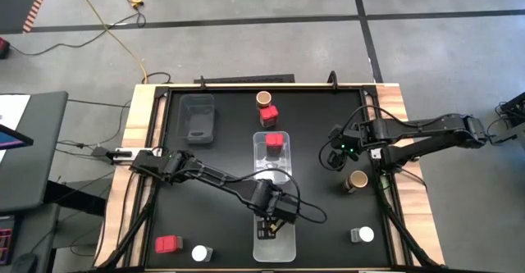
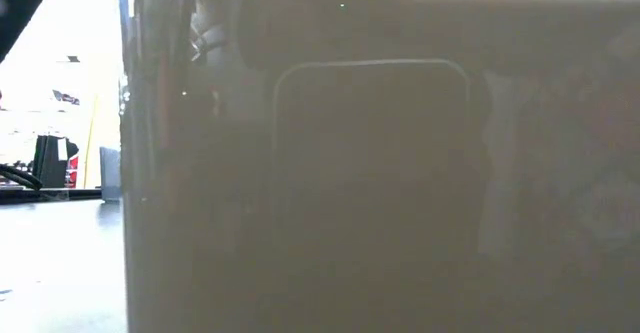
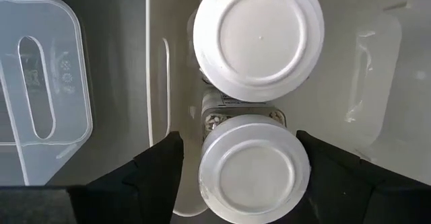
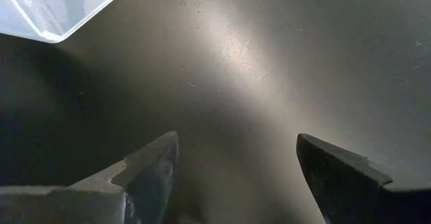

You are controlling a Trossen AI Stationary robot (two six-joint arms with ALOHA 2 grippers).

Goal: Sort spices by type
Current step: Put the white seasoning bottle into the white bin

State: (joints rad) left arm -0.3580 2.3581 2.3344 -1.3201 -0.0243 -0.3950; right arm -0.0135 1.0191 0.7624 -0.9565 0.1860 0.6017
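Observation:
My left gripper (image 1: 273, 224) (image 3: 238, 136) is open and points down into the near clear tub (image 3: 156, 83) (image 1: 257, 252). Its fingers stand on either side of one white-lidded jar (image 3: 254, 170). A second white-lidded jar (image 3: 258, 35) stands on the tub floor just beyond it. My right gripper (image 1: 332, 150) (image 4: 237, 136) hangs open over bare dark tray. Elsewhere, a red box (image 1: 275, 144) sits in the middle tub. A brown-topped jar (image 1: 263, 99) and a red box (image 1: 269, 114) stand at the far side. Another brown-topped jar (image 1: 357, 180) stands at the right. My left gripper comes at the nearer white-lidded jar from above, one finger on each side of its lid (image 3: 222, 150). One finger (image 3: 316, 157) shows right against the lid's edge and the other stands a little off it. Whether either touches the jar, I cannot tell.
An empty clear tub (image 1: 198, 118) lies at the far left. A white-lidded jar (image 1: 363, 234) stands near the right corner. A red box (image 1: 168, 243) and a white-lidded jar (image 1: 201, 253) stand near the left corner. A clear tub wall (image 2: 380, 173) fills the low view.

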